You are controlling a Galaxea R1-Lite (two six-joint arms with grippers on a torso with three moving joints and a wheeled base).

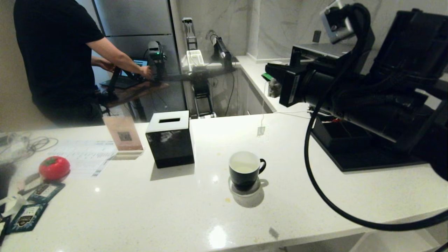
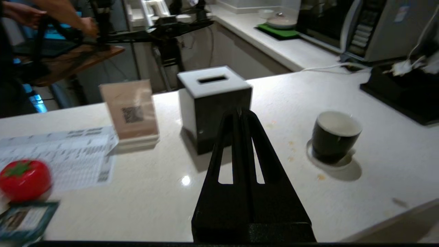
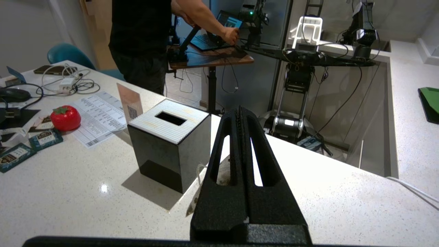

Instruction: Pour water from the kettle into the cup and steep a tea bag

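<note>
Twice shut: on nothing at the left gripper point(image 2: 240, 111), centre of its wrist view; on the tea bag point(image 1: 273, 88) at the right gripper point(image 1: 274, 78), upper right of the head view. Held high, probably to let the string dangle clear. Lower centre, the cup point(image 1: 245, 178), pale water point(image 1: 244, 168) inside, seemingly ready for dipping.

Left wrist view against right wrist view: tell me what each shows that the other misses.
Left wrist only: the cup on its coaster, the black tray.
Right wrist only: a teal chair, cables, and a tea bag hanging behind the shut right gripper.
Both: tissue box, red tomato, QR sign, the person.
</note>
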